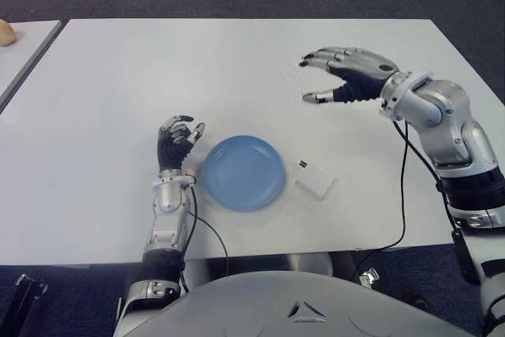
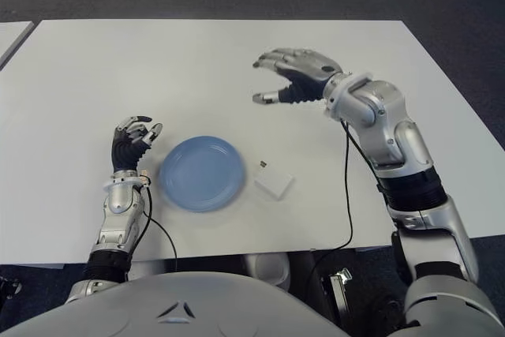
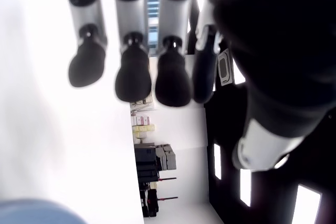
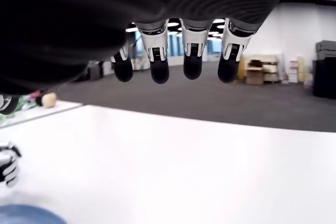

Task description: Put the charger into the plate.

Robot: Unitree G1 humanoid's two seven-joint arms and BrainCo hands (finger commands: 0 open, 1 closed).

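Lying just right of the blue plate, the white charger sits nearer-in from the empty, spread right hand (left hand, loosely curled, idles beside the plate's left).

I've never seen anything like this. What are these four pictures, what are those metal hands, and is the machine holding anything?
This is a humanoid robot with two arms ending in many-fingered hands. The two wide pictures come from cameras in its head, looking down at a white table. The two close-ups come from cameras on its wrists, staring at its own fingertips.

On the table lie a blue plate and, just beside it on the robot's right, a small white charger. The charger is outside the plate.

Neither hand holds anything. The right hand hovers open above the table, beyond the charger. The left hand shows beside the plate on its left, fingers loosely curled but empty.
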